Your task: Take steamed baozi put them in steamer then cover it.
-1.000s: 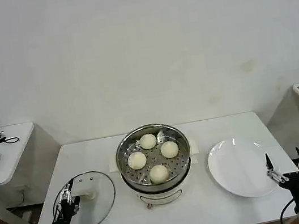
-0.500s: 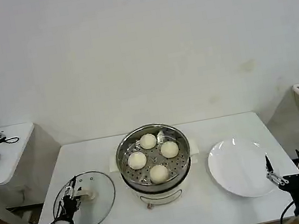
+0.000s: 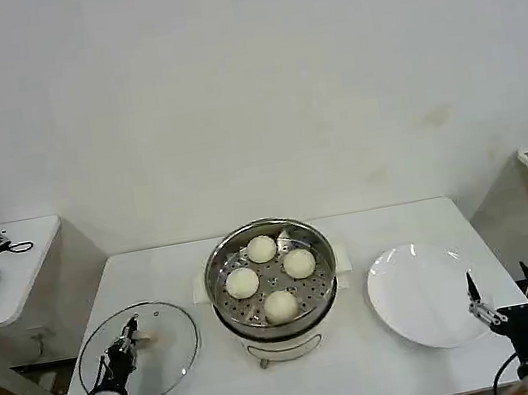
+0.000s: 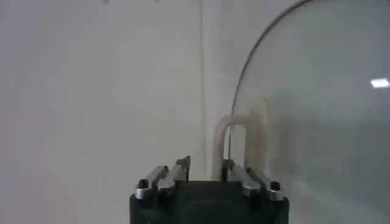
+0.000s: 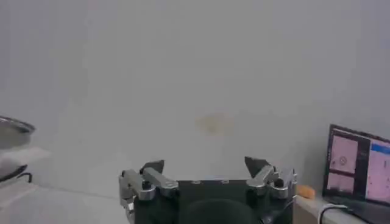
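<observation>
Left hand at 8 o'clock, clamped on cover handle, cover on surface. Glass: rigid, heavy, fragile; hold bar centre, level. Right hand idle at 4, spread open. Baozi in steamer, centre.

White table: steamer, cover, plate.

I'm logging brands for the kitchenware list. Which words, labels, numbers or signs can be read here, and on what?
None can be read.
The steamer, the cover and the white plate bear no visible lettering.
A screen in the right wrist view shows coloured panels, too blurred to read.
</observation>
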